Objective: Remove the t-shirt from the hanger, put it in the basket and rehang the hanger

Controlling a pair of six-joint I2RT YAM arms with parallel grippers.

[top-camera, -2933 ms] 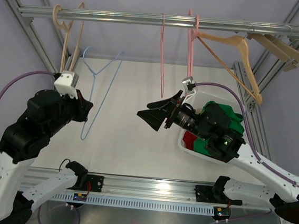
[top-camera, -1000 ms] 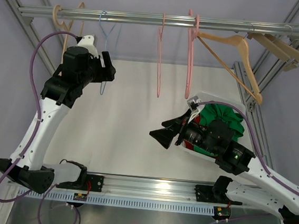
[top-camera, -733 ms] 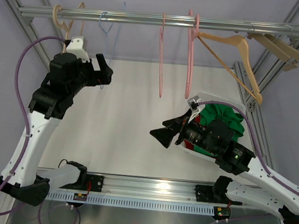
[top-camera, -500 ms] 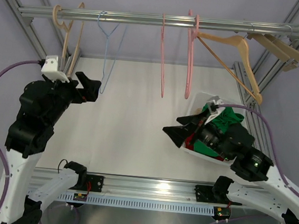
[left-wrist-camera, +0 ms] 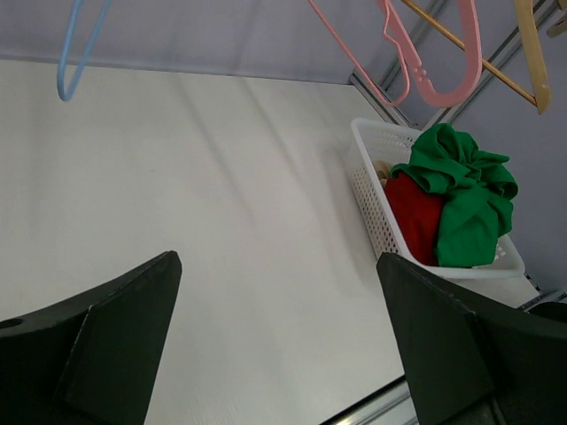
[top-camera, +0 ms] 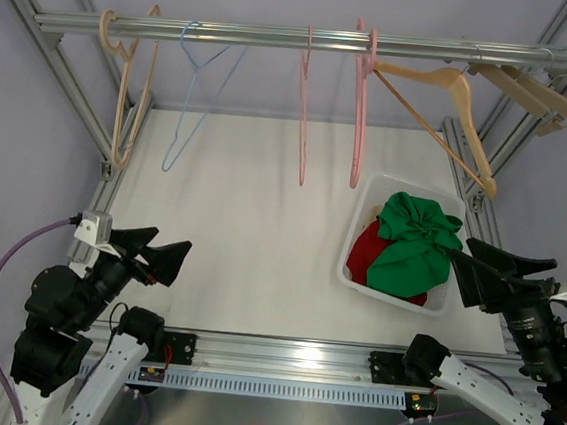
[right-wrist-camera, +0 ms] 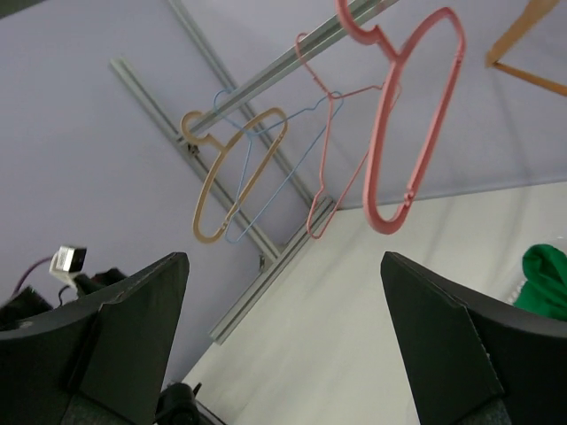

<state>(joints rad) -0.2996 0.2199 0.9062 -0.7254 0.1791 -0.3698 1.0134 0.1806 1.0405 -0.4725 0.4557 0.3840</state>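
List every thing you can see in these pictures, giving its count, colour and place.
rail: one, silver, across the top
tan hanger: one, tan, left end of the rail
blue hanger: one, light blue, right of the tan hanger
pink hangers: two, pink, middle of the rail
wooden hangers: several, light brown, right end of the rail
basket: one, white, right side of the table
green t-shirt: one, green, on top in the basket
red garment: one, red, in the basket
table: one, white, below the rail
left end effector: one, black, open, near left
right end effector: one, black, open, near right
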